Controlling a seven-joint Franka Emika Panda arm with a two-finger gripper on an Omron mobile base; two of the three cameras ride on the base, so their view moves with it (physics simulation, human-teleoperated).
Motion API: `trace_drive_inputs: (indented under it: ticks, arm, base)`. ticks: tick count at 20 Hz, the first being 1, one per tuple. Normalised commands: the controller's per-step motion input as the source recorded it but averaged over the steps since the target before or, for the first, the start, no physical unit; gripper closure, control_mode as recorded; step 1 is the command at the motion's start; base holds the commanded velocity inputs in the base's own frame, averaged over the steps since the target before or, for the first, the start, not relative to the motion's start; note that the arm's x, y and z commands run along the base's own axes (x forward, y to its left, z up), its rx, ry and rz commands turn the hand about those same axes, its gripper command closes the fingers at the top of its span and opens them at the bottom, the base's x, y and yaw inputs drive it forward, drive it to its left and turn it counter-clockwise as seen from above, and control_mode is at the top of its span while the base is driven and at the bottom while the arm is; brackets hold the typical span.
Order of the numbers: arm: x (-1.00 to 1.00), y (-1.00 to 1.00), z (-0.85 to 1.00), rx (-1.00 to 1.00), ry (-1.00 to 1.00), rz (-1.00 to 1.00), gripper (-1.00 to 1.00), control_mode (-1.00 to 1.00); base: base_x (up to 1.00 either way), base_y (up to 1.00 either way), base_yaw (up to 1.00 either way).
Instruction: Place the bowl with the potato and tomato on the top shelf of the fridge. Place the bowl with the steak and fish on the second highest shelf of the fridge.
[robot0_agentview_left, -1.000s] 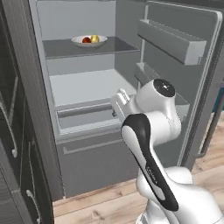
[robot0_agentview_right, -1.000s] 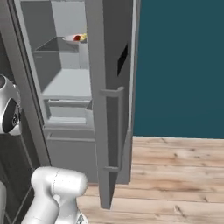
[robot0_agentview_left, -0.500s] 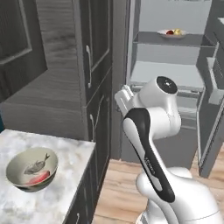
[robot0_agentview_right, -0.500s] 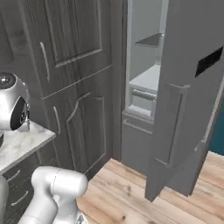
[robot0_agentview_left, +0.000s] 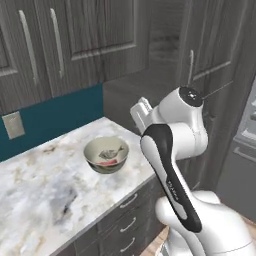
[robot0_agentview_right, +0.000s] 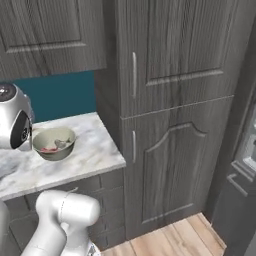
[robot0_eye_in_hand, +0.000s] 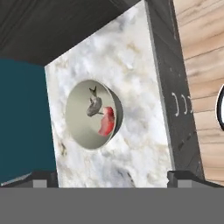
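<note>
The bowl (robot0_agentview_left: 106, 154) holding the steak (robot0_eye_in_hand: 106, 122) and fish (robot0_eye_in_hand: 93, 105) is sitting on the marble counter (robot0_agentview_left: 45, 190), near the counter's end beside the tall dark cabinet (robot0_agentview_right: 170, 100). From the right base camera the same bowl (robot0_agentview_right: 54, 143) is showing just beside the arm's white joint. In the hand view the gripper (robot0_eye_in_hand: 113, 178) is hanging above the counter with its 2 dark fingertips (robot0_eye_in_hand: 43, 178) standing wide apart at the bottom edge, nothing between them, and the bowl (robot0_eye_in_hand: 92, 114) is lying ahead between their lines, apart from both. The red steak is resting against the grey fish inside. Teal wall (robot0_agentview_left: 55, 107) is running behind the counter, under the upper cabinets (robot0_agentview_left: 60, 40).
</note>
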Motion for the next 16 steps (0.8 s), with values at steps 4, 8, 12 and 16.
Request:
trace_drive_inputs:
  ticks: [4, 8, 12, 16]
  arm:
    - [0.00, 0.00, 0.00, 0.00, 0.00, 0.00, -1.00, 1.00]
    - [0.00, 0.00, 0.00, 0.00, 0.00, 0.00, -1.00, 1.00]
    - [0.00, 0.00, 0.00, 0.00, 0.00, 0.00, -1.00, 1.00]
    - [0.30, -0.20, -0.09, 0.00, 0.01, 0.04, -1.00, -1.00]
  base:
    - [0.76, 0.00, 0.49]
    - [0.41, 0.00, 0.09]
    - [0.77, -0.10, 0.02]
    - [0.04, 0.00, 0.00]
